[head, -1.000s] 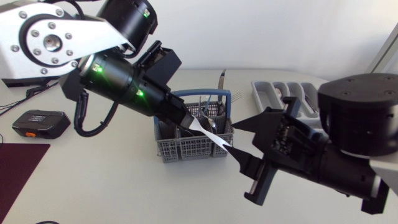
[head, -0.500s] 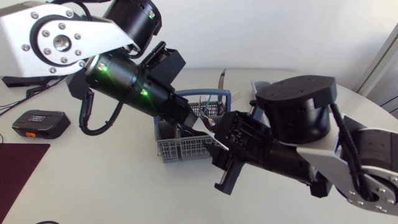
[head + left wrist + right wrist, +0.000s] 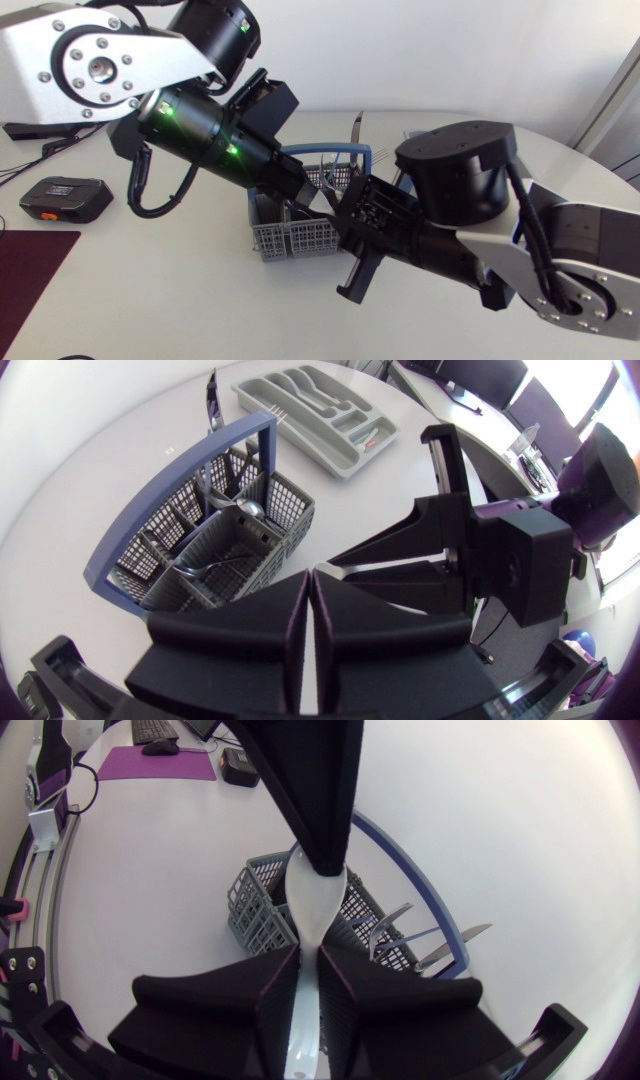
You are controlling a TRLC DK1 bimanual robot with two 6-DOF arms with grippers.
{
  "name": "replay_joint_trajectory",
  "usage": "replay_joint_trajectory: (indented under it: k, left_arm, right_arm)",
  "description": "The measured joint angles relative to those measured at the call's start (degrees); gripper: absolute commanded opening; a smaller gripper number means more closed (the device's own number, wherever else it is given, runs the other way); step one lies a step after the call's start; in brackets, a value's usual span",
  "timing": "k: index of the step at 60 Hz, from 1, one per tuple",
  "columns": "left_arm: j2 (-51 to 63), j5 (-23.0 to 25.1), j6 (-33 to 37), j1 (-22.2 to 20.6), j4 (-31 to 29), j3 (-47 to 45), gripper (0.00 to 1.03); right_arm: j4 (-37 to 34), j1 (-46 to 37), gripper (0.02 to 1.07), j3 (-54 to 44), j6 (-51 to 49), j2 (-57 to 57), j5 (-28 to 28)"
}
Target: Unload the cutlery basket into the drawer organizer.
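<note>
Right end effector [image 3: 308, 955] onto white utensil [image 3: 316, 905]

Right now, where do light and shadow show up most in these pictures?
Head view: green lights glow on the left arm, faint shadow by the basket. Right wrist view: the utensil gleams, table washed bright. Left wrist view: the basket's interior sits shaded.

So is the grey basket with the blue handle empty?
Not empty. The grey mesh basket holds a silver spoon, and silver forks stick up from it.

Bright, even light; soft shadows on the white round desk [image 3: 200, 310]; wrist views bend strongly at their edges.
</note>
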Motion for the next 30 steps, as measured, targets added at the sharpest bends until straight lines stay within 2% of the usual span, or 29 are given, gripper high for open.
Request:
replay_joint_trajectory:
  k: [5,16,20,27,30]
  left_arm:
    - [0.00,0.04,-0.24,0.00,-0.04,0.00,0.06]
    - [0.02,0.50,-1.03,0.00,0.00,0.00,0.28]
    - [0.02,0.72,-1.03,0.00,0.15,0.00,0.39]
    - [0.02,0.85,-1.03,0.07,0.20,0.02,0.65]
    - [0.02,0.85,-1.03,0.13,0.17,0.28,0.72]
  right_arm:
    - [0.02,-0.04,0.13,0.00,0.00,0.00,0.17]
    - [-0.11,-0.02,0.13,0.00,-0.02,0.00,-0.37]
    - [-0.52,0.07,0.13,0.00,-0.02,0.22,-0.96]
    - [-1.97,0.07,0.13,0.00,-0.02,0.26,-1.97]
    - [-2.47,0.07,0.13,0.00,-0.04,0.24,-2.43]
